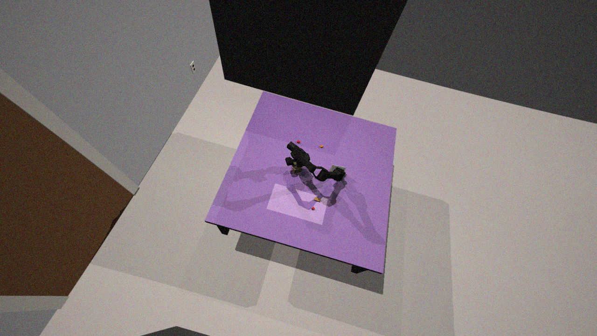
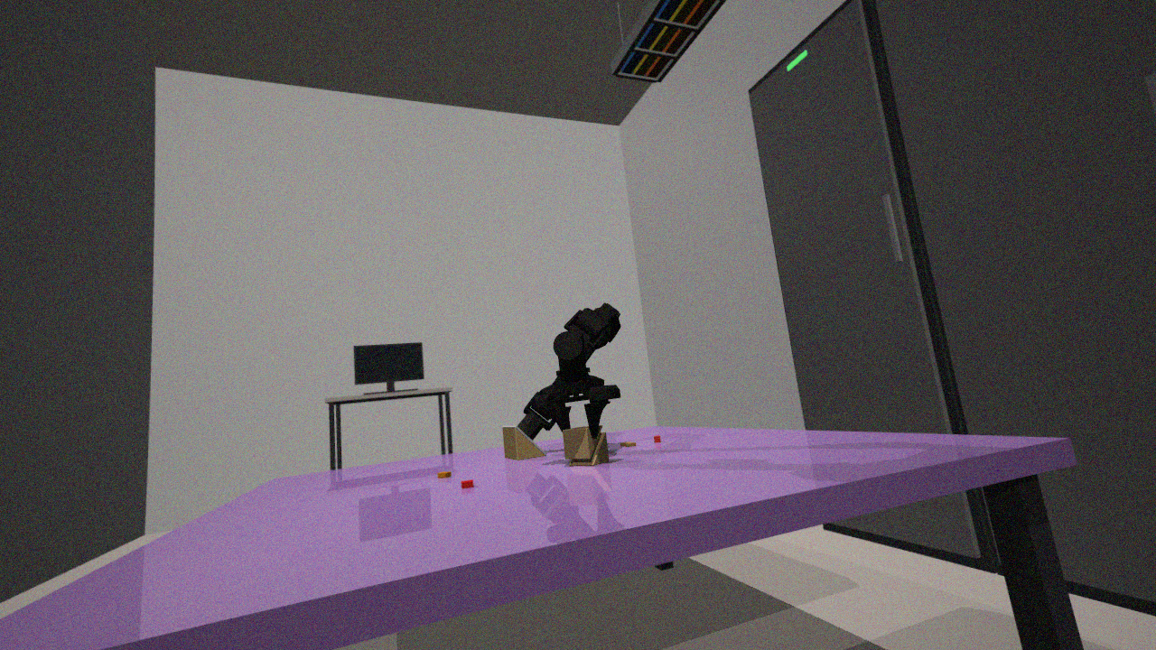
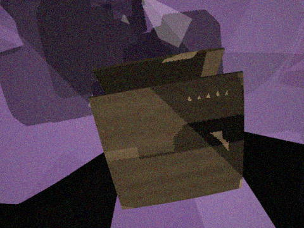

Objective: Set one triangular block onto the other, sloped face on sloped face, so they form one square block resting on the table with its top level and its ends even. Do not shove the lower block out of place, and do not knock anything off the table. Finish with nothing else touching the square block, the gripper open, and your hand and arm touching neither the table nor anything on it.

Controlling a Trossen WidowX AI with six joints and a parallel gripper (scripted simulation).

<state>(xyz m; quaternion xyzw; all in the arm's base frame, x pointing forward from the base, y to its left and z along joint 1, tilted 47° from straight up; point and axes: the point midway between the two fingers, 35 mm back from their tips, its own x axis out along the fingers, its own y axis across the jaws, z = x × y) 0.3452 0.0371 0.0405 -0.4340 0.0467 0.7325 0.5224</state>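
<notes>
Two dark fingers of the claw (image 1: pixel 295 166) (image 2: pixel 579 431) (image 3: pixel 175 158) are pinching a wooden block (image 2: pixel 578 442) (image 3: pixel 168 139), its broad face lying between them in the wrist view. Just past that block, on the side away from the wrist camera, a second wooden piece (image 3: pixel 152 71) shows as a narrow, slightly slanted strip — whether the two touch there, I cannot tell. From the exterior the wood at the claw makes an uneven cluster of upright and sloping faces, low over the purple worktop (image 1: pixel 354 238) (image 2: pixel 727 493), and it does not read as one finished square block. Whether the pinched block meets the worktop is too small to judge. Beside the claw, on its left in the exterior view and apart from the cluster, stands a wooden wedge (image 2: pixel 521 443) with its slope descending toward the claw. The black arm (image 1: pixel 315 167) (image 2: pixel 578 348) rises above the claw. Well away from the claw, on one side, lie a red piece (image 1: pixel 298 142) (image 2: pixel 467 484) and an orange piece (image 1: pixel 321 146) (image 2: pixel 443 475); on the opposite side lie another orange piece (image 1: pixel 317 199) (image 2: pixel 628 444) and another red piece (image 1: pixel 313 208) (image 2: pixel 657 439) — close together.
</notes>
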